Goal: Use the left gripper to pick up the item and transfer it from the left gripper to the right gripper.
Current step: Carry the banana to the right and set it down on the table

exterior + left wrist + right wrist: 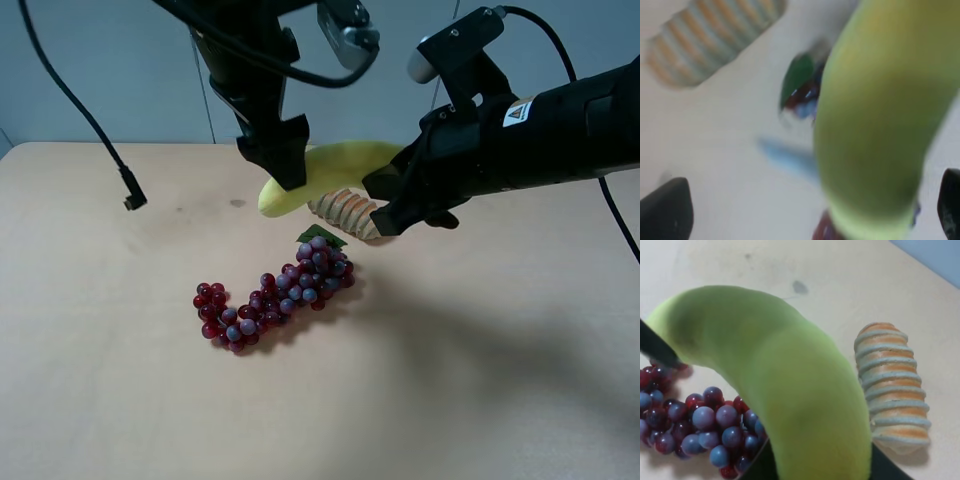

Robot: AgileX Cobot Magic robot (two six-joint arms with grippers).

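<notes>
The yellow plush banana (340,165) hangs in the air above the table, between both arms. In the right wrist view the banana (790,380) fills the frame and its near end sits between the dark jaws of my right gripper (820,470), which close on it. My right gripper (385,200) is at the banana's right end. My left gripper (285,170) is over the banana's left half. In the left wrist view its fingers (665,210) stand wide apart, and the banana (875,125) sits clear of the left one.
The ridged tan bread (345,212) lies on the table just behind and below the banana. The red-purple grape bunch (275,295) with a green leaf lies in front of it. A loose black cable plug (133,200) hangs at the left.
</notes>
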